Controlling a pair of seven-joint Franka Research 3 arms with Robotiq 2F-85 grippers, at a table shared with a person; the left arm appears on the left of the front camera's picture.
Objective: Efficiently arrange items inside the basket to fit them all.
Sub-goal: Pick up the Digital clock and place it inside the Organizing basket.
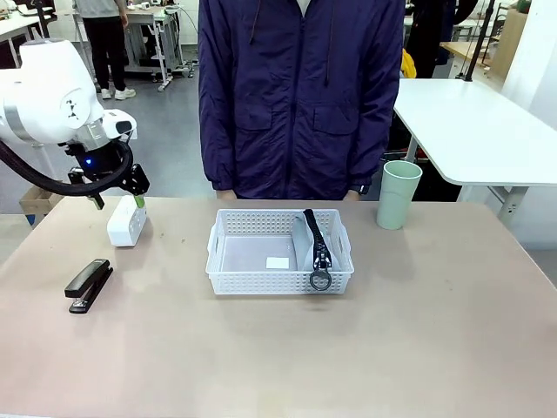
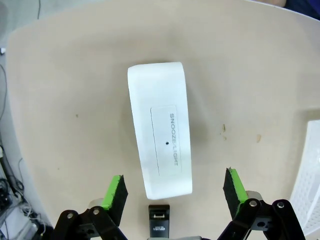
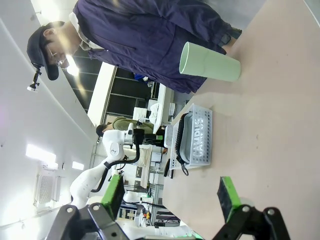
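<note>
Left wrist view: your left gripper is hanging released over the box. Its green pads are standing wide of the box's long sides and touching nothing. In the front view the stapler is lying on the worktop below that gripper, on the robot's side. The basket, holding the pouch, is sitting well off to the gripper's right, with the cup farther right. Your right gripper is gaping too, grasping nothing.

Lab hall: rows of white worktables, grey floor
</note>
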